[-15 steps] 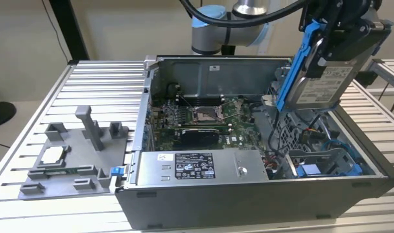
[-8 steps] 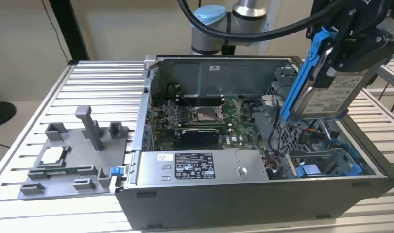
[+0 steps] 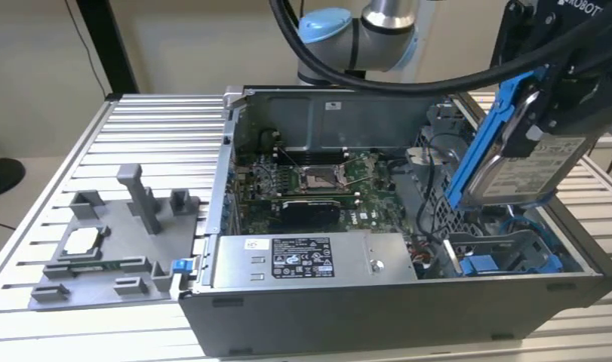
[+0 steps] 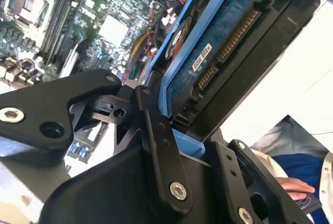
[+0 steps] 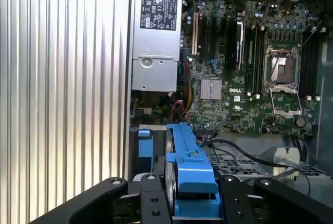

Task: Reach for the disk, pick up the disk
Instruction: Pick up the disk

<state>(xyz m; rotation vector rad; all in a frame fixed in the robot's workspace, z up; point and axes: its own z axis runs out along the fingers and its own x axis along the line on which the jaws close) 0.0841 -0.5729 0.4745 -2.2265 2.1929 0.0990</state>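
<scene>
The disk (image 3: pixel 507 143) hangs in the claw (image 3: pixel 558 105) above the open computer case (image 3: pixel 386 317).

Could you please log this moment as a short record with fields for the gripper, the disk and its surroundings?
gripper: shut on the disk, above the open computer case
disk: lifted clear of the case, tilted on edge, blue bracket around it
drive bay: blue, below the disk at the exterior view's right
power supply: grey box along the case's near wall
fixture: grey, on the table beside the case
</scene>
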